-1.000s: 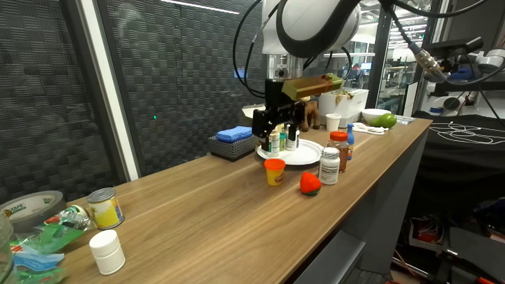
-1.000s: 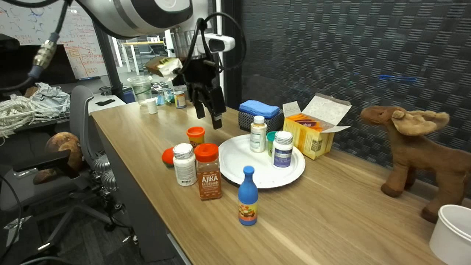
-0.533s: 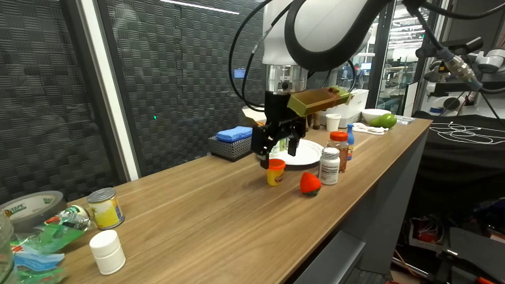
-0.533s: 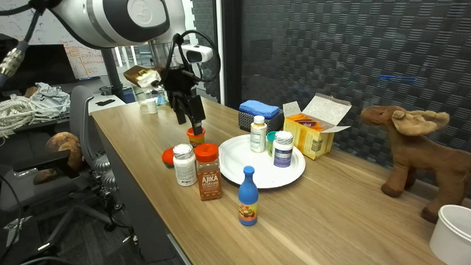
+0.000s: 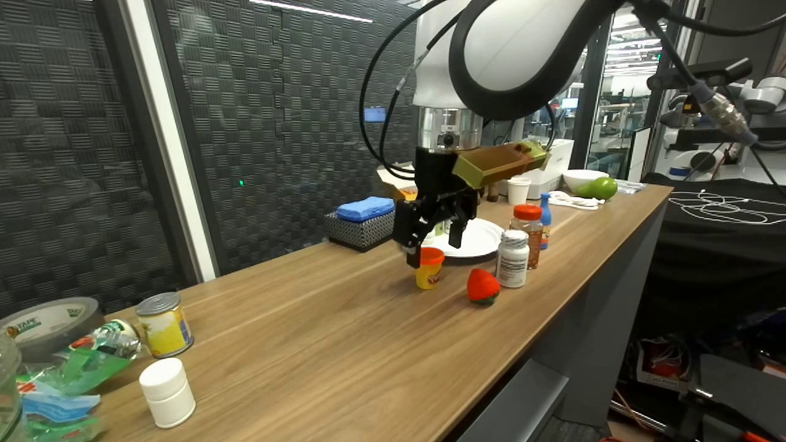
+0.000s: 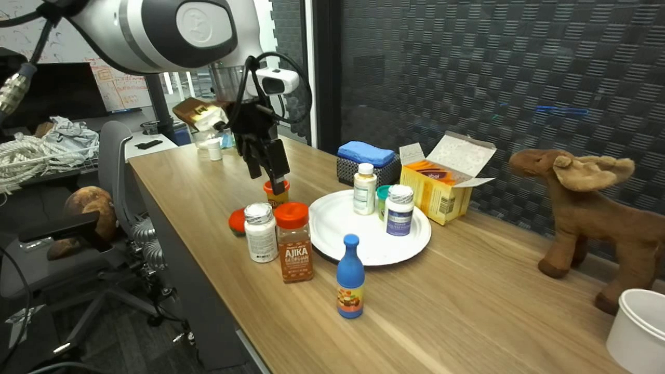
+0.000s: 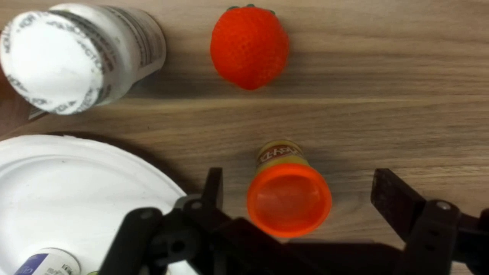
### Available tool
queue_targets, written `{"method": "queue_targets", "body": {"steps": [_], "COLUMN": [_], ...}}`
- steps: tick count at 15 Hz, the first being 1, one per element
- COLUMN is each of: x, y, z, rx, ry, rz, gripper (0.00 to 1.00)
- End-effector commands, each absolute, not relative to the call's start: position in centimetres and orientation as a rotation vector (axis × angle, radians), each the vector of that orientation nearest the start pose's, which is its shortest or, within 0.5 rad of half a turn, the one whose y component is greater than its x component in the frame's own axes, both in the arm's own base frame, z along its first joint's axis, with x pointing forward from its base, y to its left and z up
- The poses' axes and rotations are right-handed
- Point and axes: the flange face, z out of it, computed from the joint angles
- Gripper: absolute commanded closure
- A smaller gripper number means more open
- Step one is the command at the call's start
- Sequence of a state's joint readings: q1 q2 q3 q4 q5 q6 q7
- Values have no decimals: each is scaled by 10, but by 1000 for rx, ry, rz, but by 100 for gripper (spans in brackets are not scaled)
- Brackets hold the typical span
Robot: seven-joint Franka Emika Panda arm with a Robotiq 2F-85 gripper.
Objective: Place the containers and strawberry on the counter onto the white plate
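Note:
My gripper (image 7: 298, 187) is open, its fingers on either side of and above the orange-lidded yellow cup (image 7: 289, 206), not visibly touching it; the cup stands upright on the counter (image 5: 319, 319). The red-orange strawberry (image 7: 249, 47) lies beside it, near the white jar (image 6: 261, 236) and the red-lidded spice jar (image 6: 295, 259). A blue bottle (image 6: 350, 275) stands closer in that exterior view. The white plate (image 6: 332, 241) holds a white bottle (image 6: 364, 195), a green-lidded cup (image 6: 382, 195) mostly hidden, and a purple-labelled jar (image 6: 399, 218).
A yellow box (image 6: 441, 192) with open flaps and a patterned box (image 5: 362, 230) with a blue cloth stand beside the plate. A toy moose (image 6: 597, 208) and a white cup (image 6: 641, 332) are farther along. A can (image 5: 164, 325) and white tub (image 5: 167, 393) stand at the opposite end.
My gripper has moved away from beside the plate and down, to just above the orange-lidded cup, staying open. In the last half second it has sunk only slightly. The objects have not moved.

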State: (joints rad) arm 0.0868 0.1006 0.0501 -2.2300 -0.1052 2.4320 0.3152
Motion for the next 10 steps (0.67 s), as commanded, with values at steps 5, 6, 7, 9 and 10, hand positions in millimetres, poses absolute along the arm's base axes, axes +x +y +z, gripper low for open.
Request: {"method": "queue_targets", "body": {"steps": [5, 6, 7, 9, 10], "x": [546, 547, 548, 550, 551], "y": [67, 66, 66, 66, 66], "z": [340, 339, 338, 337, 336], "rx": [-3125, -3125, -3125, -3124, -3125], "ry": [145, 141, 134, 122, 115], "rz": [-196, -196, -195, -193, -193], "gripper": [7, 5, 3, 5, 26]}}
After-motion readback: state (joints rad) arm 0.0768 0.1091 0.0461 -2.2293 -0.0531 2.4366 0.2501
